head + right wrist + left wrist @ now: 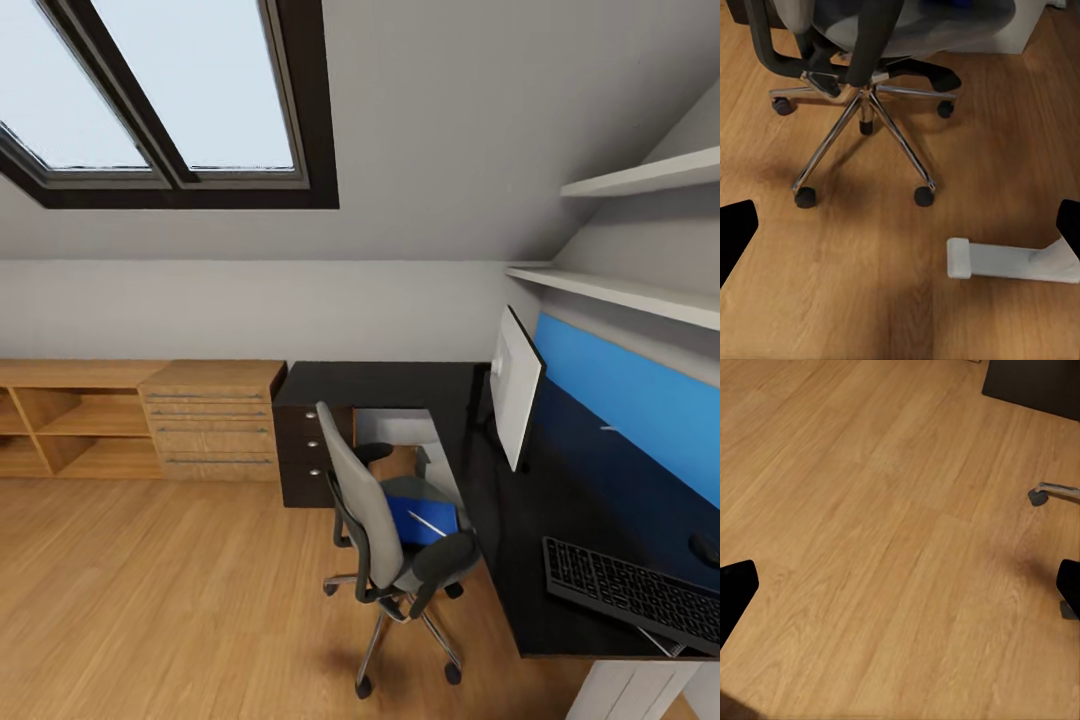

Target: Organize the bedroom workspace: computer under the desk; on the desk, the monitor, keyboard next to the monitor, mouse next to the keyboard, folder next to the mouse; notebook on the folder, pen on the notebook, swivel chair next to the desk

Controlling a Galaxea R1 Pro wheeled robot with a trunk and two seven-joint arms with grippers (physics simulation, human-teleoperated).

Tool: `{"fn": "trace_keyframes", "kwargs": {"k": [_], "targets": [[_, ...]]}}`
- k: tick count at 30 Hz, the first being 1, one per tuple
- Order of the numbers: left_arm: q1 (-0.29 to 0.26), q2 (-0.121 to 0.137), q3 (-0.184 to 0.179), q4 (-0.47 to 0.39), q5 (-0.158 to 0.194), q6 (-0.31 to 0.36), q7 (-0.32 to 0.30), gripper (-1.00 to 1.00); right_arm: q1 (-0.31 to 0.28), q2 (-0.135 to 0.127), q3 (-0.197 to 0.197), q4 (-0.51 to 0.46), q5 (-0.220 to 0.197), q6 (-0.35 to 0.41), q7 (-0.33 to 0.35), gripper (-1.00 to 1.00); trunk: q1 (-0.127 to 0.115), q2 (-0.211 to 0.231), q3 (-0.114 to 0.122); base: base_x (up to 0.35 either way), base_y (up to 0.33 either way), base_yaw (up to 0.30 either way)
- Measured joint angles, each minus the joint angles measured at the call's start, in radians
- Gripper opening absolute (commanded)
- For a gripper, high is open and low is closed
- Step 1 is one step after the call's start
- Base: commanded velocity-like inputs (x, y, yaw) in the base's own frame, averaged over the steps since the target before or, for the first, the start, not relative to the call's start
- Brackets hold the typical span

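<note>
The grey swivel chair stands on the wood floor beside the black L-shaped desk. On its seat lies the blue folder, and a slim white pen rests on top of it. On the desk stand the monitor, the dark keyboard and, at the picture's right edge, the mouse. I cannot make out the notebook or the computer. My left gripper hangs open over bare floor. My right gripper is open above the floor in front of the chair's star base.
A dark drawer unit sits under the desk's far end, with a low light-wood shelf unit to its left. Wall shelves hang above the desk. A white desk foot lies near my right gripper. Two chair castors show by my left gripper.
</note>
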Motion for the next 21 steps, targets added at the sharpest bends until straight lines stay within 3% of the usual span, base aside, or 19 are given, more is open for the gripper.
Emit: {"fn": "trace_keyframes", "kwargs": {"k": [21], "targets": [[0.0,0.0,-0.002,0.001,-0.002,0.001,-0.001,1.0,0.0,-0.001,0.003,-0.001,-0.002,-0.002,-0.002,1.0,0.081,-0.147,-0.066,0.0,0.0,0.001]]}}
